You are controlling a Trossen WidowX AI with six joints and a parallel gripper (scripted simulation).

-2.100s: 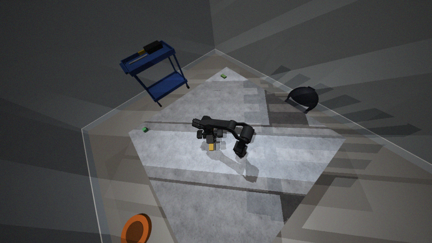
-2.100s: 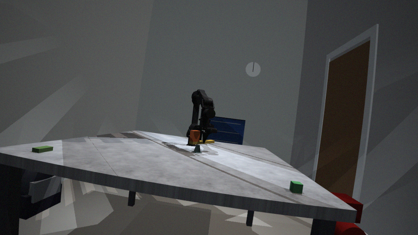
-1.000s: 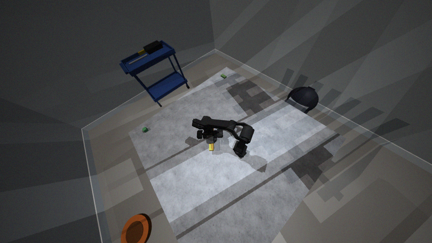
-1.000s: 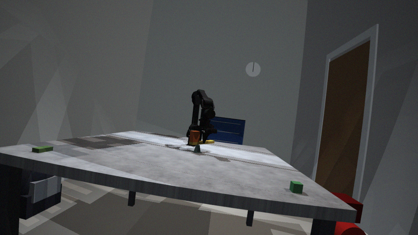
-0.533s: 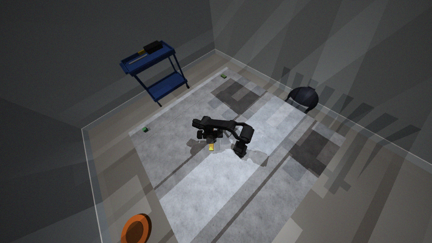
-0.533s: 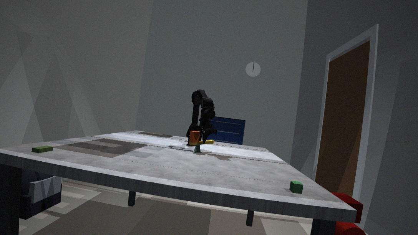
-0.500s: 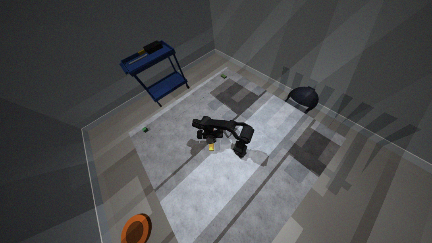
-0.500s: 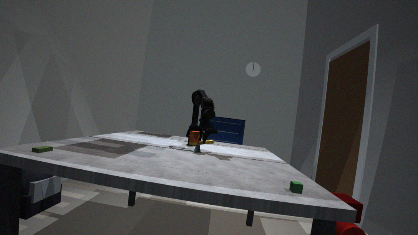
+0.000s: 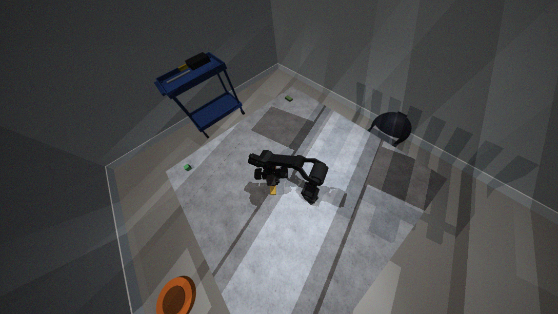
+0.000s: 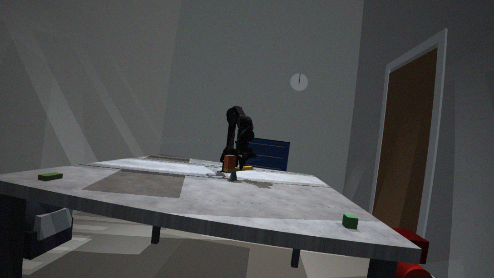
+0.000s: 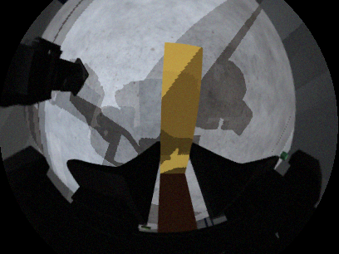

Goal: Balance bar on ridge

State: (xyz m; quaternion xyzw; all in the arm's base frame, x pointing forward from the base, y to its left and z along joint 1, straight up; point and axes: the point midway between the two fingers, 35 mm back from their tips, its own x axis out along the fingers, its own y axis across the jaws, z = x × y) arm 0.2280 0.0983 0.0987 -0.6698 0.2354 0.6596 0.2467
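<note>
My gripper is shut on the bar near the middle of the table. The bar is yellow, with an orange block at one end. In the exterior view it lies about level right over the ridge, a small dark wedge standing on the table. I cannot tell whether the bar touches the ridge's top. The bar's ends are clear of the table. In the wrist view the yellow bar runs straight out from between the fingers. The ridge is hidden in the top view and in the wrist view.
A flat green block and a green cube lie near the table's edges. A blue cart, a dark round stool and an orange bowl stand on the floor around the table.
</note>
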